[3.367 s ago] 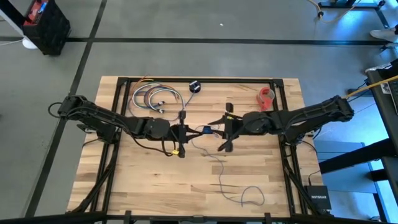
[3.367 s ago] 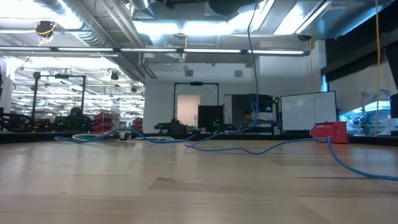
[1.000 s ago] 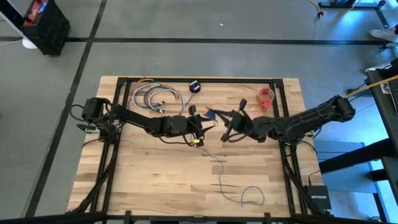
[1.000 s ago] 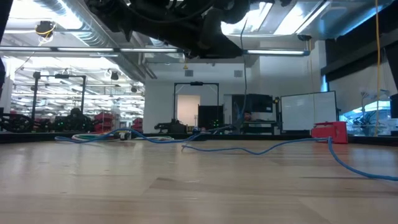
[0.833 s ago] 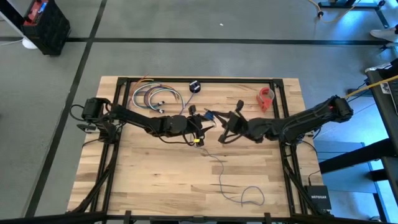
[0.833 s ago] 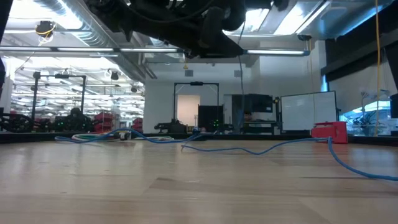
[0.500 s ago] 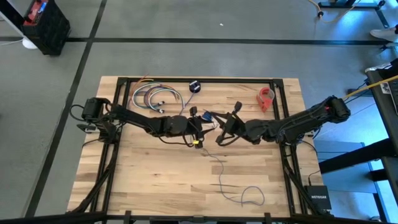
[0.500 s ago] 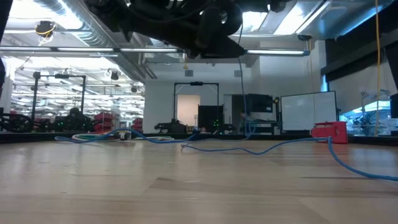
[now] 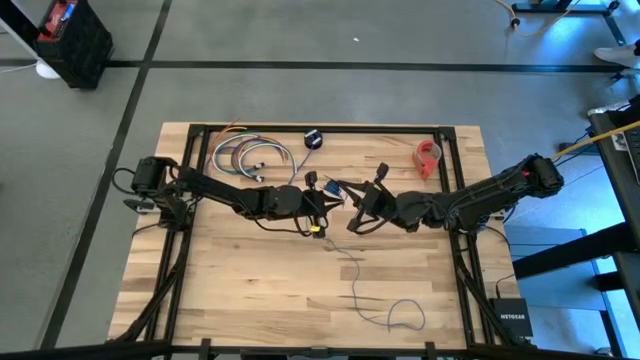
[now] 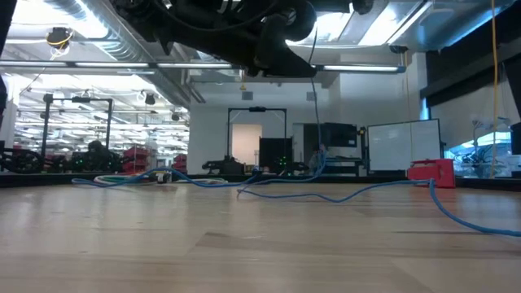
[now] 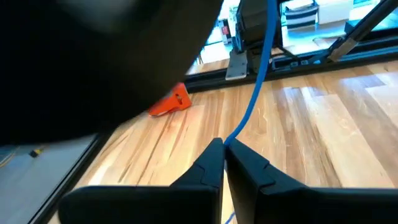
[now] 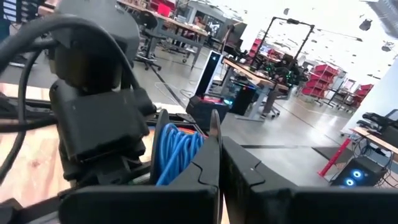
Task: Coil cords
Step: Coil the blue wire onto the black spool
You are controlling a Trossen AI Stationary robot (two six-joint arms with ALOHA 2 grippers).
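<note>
Tension should be kept even while the thin blue cord (image 11: pixel 255 93), pinched in the closed left gripper (image 11: pixel 224 149), is wound onto loops held in the closed right gripper (image 12: pixel 216 140).

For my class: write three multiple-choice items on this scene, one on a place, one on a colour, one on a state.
1. Where do the two hands meet? A above the table's middle; B over a table corner; C beyond the table's edge.
2. What colour is the cord? A yellow; B blue; C white.
3. The left hand is: A wide open; B shut on a cup; C shut on the cord.
Key: 1 A, the left hand and right hand face each other mid-table in the high view. 2 B, the cord shows blue in the left wrist view. 3 C, its fingers pinch the cord.
</note>
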